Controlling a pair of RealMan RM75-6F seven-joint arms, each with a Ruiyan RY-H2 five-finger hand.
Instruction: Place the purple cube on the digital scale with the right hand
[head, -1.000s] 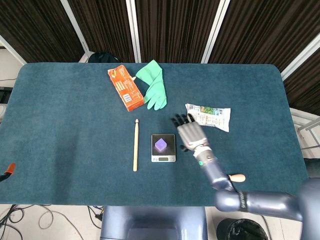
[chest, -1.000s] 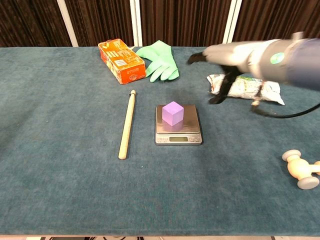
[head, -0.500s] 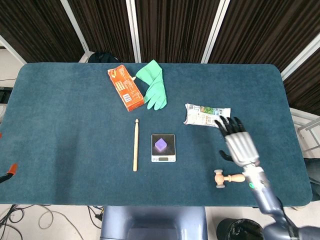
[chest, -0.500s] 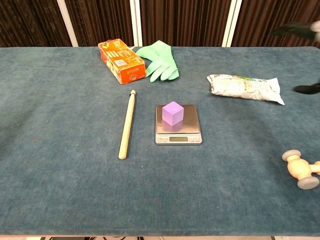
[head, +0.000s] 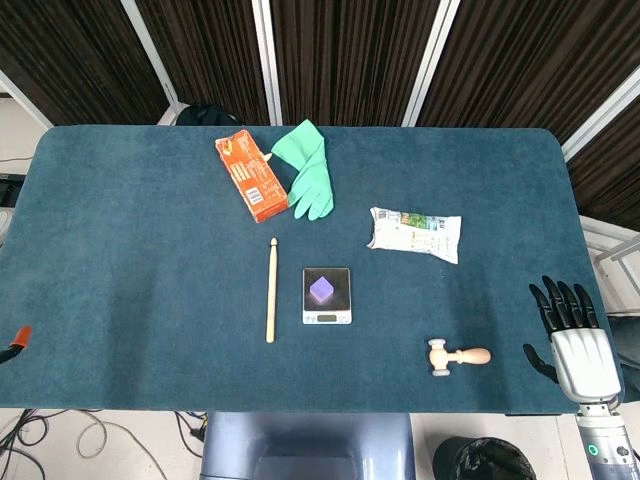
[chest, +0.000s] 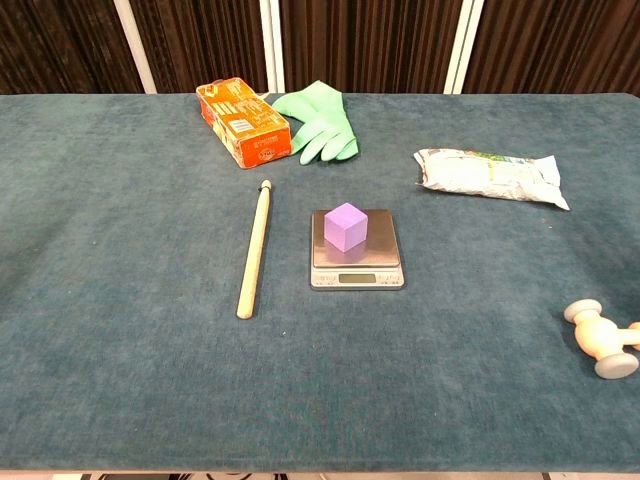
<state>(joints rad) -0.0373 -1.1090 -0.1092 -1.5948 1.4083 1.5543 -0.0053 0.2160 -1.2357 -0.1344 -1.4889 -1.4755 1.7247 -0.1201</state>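
The purple cube (head: 321, 289) (chest: 346, 226) rests on the platform of the small digital scale (head: 327, 308) (chest: 357, 264) near the middle of the table. My right hand (head: 572, 337) is at the table's right front edge, far from the scale, fingers spread and holding nothing. It shows only in the head view. My left hand just shows at the left edge of the head view.
A wooden stick (head: 271, 289) (chest: 254, 247) lies left of the scale. An orange box (head: 251, 175) (chest: 243, 123) and a green glove (head: 307, 168) (chest: 319, 123) are at the back. A snack packet (head: 415, 233) (chest: 489, 174) lies right of centre, a small wooden mallet (head: 456, 356) (chest: 601, 339) at front right.
My right hand has drawn back from beside the scale to the table's right front edge and left the chest view. The cube stays on the scale.
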